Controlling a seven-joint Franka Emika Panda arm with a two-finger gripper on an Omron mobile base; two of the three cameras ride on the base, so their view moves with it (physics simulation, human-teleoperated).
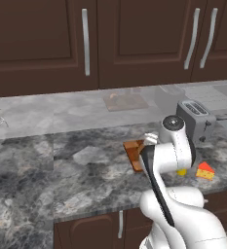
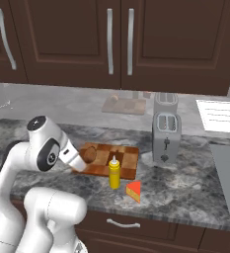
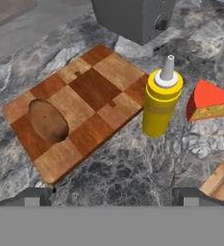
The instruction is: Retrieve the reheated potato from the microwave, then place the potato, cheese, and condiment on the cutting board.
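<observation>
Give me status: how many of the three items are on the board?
One of three. Done: the potato lies on the cutting board. In hand: nothing; the gripper is open, above the counter near the board. Left: the condiment stands on the counter just off the board's edge, and the cheese sits on the counter beyond it.

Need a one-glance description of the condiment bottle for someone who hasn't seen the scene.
Find the silver toaster on the marble counter; in front of it lies a checkered wooden cutting board. The condiment bottle stands upright on the counter at the board's front edge, beside the cheese wedge. It is the tall, slim yellow thing with a pointed nozzle.
</observation>
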